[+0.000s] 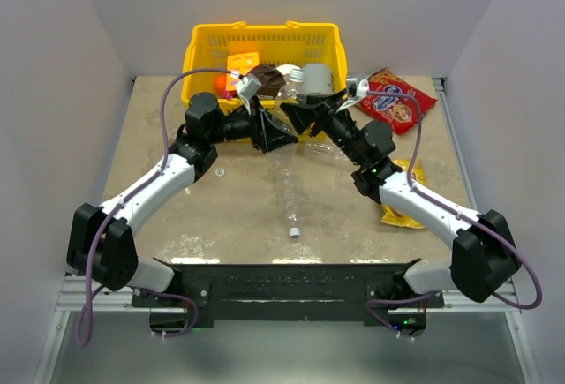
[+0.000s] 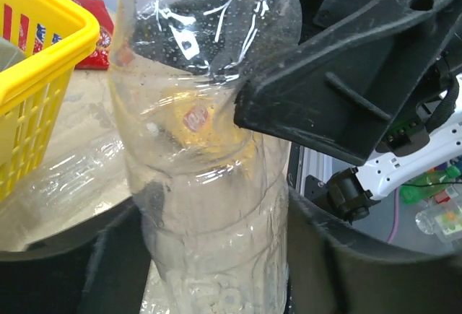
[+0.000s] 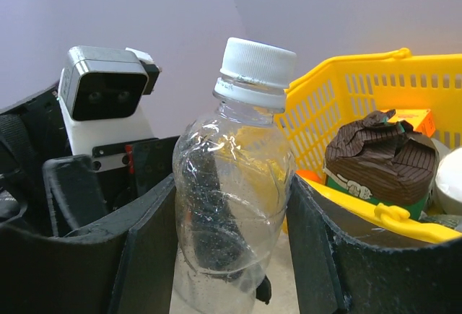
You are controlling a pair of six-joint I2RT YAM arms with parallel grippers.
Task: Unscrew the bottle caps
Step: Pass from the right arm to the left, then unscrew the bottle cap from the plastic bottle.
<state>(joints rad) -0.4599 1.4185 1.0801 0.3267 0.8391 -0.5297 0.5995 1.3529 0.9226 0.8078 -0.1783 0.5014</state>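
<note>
Jaws on your right gripper clamp the clear bottle upright, white cap still screwed on. Your left gripper presses both fingers against that same bottle, beside the yellow basket.

Soft, even light, bench bright with faint shadows; white glare streaks the clear bottle inside the left pincer, whose near fingers blur dark

Bottle between black right fingers: clear, colourless. Cap: white, ribbed. Basket beyond fingers: yellow, slotted. Packet in it: brown, dark-striped. Bag right of fingers: red.
</note>
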